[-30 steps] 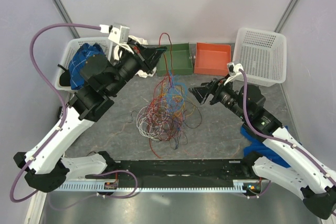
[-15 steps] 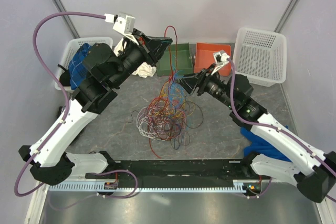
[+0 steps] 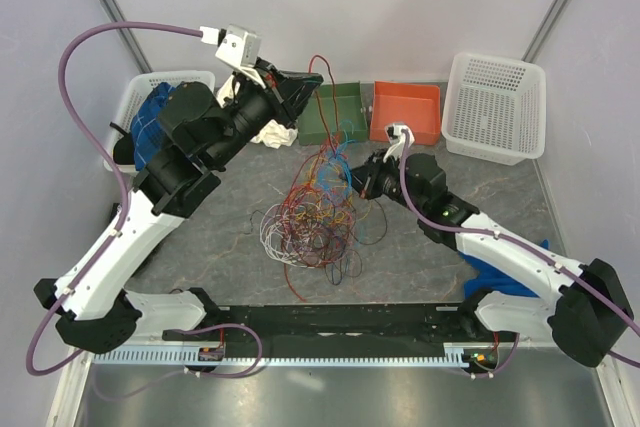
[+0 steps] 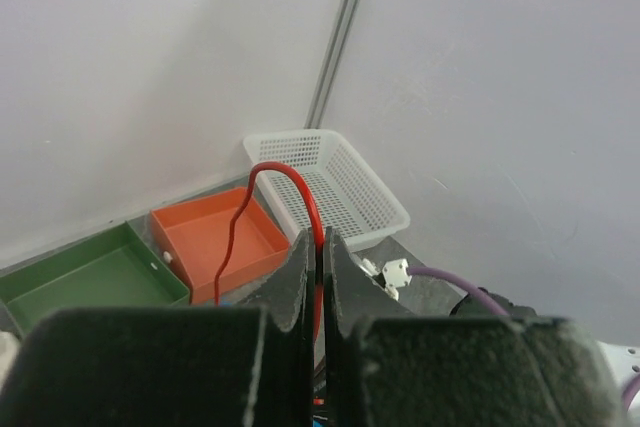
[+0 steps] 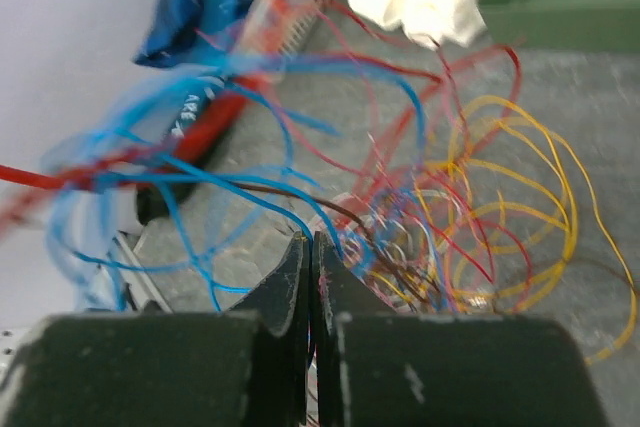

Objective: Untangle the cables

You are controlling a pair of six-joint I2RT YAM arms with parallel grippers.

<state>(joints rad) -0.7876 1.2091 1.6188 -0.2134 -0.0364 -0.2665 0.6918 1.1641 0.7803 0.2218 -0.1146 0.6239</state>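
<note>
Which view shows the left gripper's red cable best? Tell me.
Left wrist: the red cable arcs up, sharp, from the shut left gripper. Top external shows only a thin loop; right wrist shows blurred red strands, indistinguishable.

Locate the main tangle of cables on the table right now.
In the top view the cable tangle lies at the middle of the table, on the near side of the green bin. A red strand rises from it to the left gripper, shut on it.

Smooth plastic-sheathed cables (image 3: 312, 215); white plastic mesh basket (image 3: 497, 107).
</note>
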